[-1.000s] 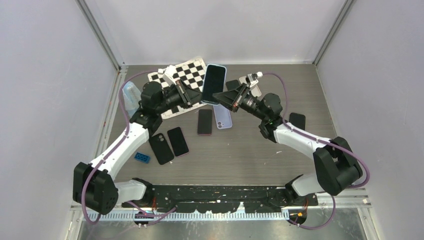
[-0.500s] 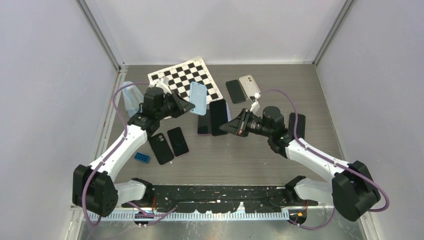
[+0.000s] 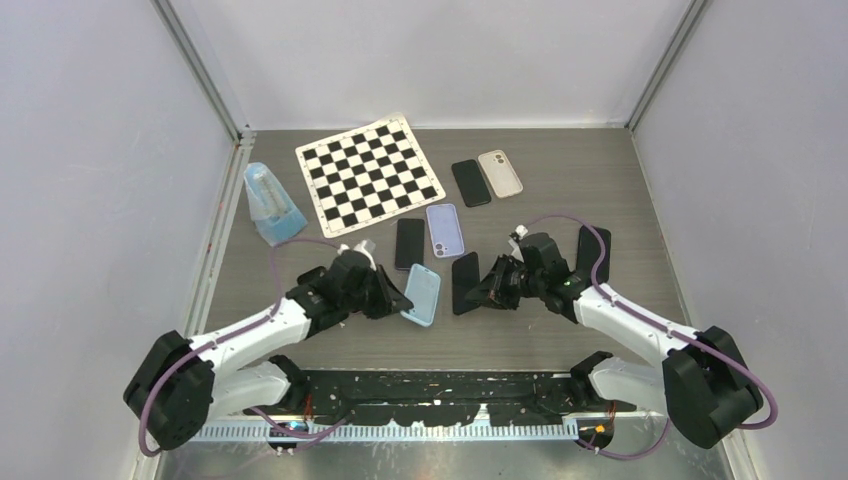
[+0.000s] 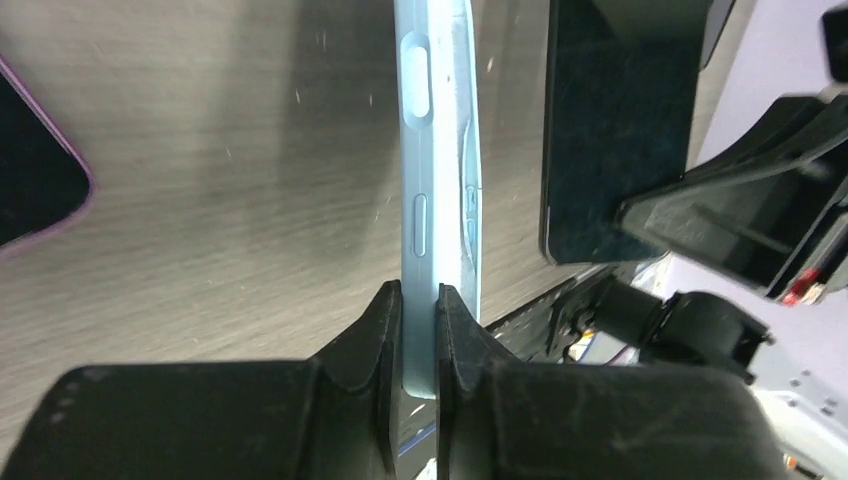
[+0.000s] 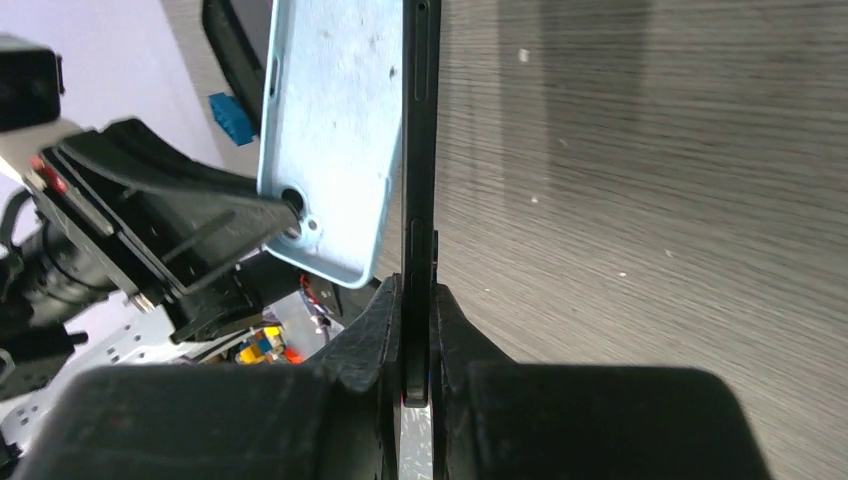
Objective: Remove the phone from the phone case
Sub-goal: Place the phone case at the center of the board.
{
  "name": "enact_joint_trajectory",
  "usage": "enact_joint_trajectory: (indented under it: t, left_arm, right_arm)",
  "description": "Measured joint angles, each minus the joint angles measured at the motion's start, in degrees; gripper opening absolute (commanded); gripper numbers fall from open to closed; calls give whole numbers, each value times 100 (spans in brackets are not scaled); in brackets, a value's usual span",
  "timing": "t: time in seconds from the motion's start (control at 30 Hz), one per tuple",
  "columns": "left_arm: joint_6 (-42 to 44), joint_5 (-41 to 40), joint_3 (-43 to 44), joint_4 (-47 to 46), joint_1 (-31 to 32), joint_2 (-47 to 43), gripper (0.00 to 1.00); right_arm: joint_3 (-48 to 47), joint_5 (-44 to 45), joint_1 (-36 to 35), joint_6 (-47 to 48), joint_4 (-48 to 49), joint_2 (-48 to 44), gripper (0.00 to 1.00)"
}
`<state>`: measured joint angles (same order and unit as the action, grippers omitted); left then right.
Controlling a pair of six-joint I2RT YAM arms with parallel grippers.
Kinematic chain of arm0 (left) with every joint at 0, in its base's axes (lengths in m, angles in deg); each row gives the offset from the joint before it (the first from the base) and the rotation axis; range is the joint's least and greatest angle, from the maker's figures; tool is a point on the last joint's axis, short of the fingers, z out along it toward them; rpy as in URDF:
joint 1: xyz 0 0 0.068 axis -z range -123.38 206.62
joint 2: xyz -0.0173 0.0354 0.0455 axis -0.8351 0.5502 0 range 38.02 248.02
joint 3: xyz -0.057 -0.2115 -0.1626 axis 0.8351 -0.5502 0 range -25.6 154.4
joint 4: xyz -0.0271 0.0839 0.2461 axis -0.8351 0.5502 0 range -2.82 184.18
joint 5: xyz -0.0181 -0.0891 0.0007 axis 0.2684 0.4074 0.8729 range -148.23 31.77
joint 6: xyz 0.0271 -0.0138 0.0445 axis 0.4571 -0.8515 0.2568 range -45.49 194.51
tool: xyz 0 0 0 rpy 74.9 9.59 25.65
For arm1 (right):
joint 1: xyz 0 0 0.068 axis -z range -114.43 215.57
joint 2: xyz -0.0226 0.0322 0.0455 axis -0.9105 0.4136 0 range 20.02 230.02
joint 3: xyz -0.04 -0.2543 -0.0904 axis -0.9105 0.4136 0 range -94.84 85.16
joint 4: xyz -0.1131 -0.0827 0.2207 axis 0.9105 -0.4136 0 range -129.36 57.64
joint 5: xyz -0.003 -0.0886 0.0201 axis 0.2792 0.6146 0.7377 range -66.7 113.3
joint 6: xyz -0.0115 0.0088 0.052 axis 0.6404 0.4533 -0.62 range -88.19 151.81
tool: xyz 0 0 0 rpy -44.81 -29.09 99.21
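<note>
Top external view shows the pair has come apart and dropped low over the table [image 3: 600, 190]: left gripper [image 3: 392, 297] clenched on the pale blue case [image 3: 421, 295], right gripper [image 3: 488, 290] clenched on the black phone [image 3: 464, 283] just beside it, so extraction looks done.

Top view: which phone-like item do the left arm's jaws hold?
The light blue case, pinched by its edge; the right jaws hold a black phone.

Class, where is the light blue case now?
In the top view, the light blue case is near front-centre, pinched by the left hand, just left of the black phone.
</note>
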<state>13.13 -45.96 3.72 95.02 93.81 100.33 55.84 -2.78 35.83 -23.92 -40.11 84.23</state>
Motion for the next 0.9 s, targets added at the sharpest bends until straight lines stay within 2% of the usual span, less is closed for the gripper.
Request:
enact_joint_trajectory:
  t: [0.17,0.33,0.47,0.67,0.77,0.9]
  left_arm:
    - [-518,-551,-466,-634,758,153,0]
    - [-1062,-1193,-514,-925,1307,479,0]
    - [-1513,-1532,-514,-772,1475,507,8]
    - [-1692,-1541,-457,-706,1508,721,37]
    - [-1685,-1453,-380,-684,1541,1067,59]
    - [-1694,-1364,-227,-780,1611,1204,73]
  right_arm:
    - [199,138,24,44,-164,0,1]
    - [411,129,24,61,-149,33,1]
    - [422,133,24,79,22,140,1]
    - [452,37,24,138,350,407,13]
    - [459,-20,24,166,431,483,25]
    - [483,52,24,232,83,472,40]
